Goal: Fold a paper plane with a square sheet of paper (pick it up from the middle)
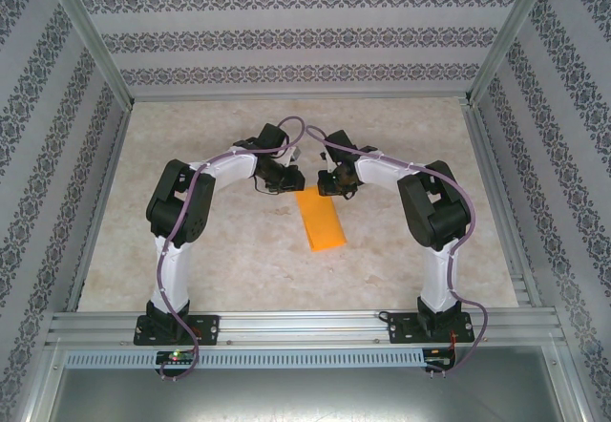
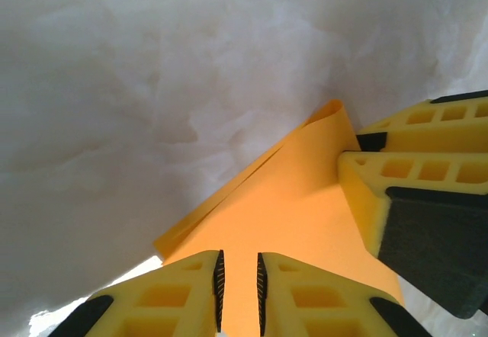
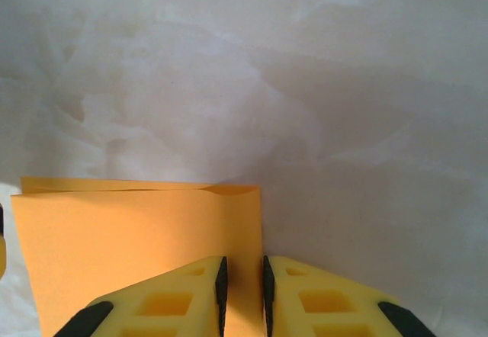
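Observation:
The square sheet of paper point(image 1: 322, 221) is bright orange and lies folded double as a long rectangle on the table, not in the shape of a paper plane. Both grippers hover low over its far end. My left gripper point(image 1: 289, 183) sits over the far left part, jaws a narrow slit apart above the flat paper point(image 2: 290, 207), gripping nothing point(image 2: 238, 280). My right gripper point(image 1: 330, 185) is over the far right corner, jaws equally narrow point(image 3: 242, 284), the paper's right edge point(image 3: 130, 230) running under the gap. In the left wrist view the right gripper's fingers point(image 2: 412, 177) stand close by.
The table point(image 1: 220, 250) is pale marbled stone, bordered by aluminium rails point(image 1: 305, 325) and patterned walls point(image 1: 296, 31). The two layers of the fold gape slightly at the far edge point(image 3: 229, 190). Bare surface stretches on all sides of the sheet.

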`<state>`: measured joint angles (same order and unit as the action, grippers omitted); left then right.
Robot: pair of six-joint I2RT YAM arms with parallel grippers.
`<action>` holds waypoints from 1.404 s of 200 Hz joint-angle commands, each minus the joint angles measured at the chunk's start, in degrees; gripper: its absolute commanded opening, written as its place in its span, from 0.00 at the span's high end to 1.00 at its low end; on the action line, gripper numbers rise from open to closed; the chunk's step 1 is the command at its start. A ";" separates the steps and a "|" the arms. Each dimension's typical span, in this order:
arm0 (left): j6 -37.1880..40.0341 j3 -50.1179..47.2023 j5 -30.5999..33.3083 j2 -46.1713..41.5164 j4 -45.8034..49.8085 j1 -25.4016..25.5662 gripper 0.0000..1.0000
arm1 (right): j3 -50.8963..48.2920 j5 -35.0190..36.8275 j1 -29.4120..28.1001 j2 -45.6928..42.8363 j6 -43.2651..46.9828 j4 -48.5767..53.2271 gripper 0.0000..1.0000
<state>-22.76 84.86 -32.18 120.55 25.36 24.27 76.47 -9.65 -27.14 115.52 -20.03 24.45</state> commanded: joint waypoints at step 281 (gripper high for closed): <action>-5.81 -0.86 -3.69 2.34 -7.13 1.22 0.85 | -3.25 -0.27 -0.12 -0.14 -4.60 0.59 0.79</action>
<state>-28.77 82.08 -34.52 120.99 19.66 24.80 75.24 -9.87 -26.76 115.13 -23.35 22.92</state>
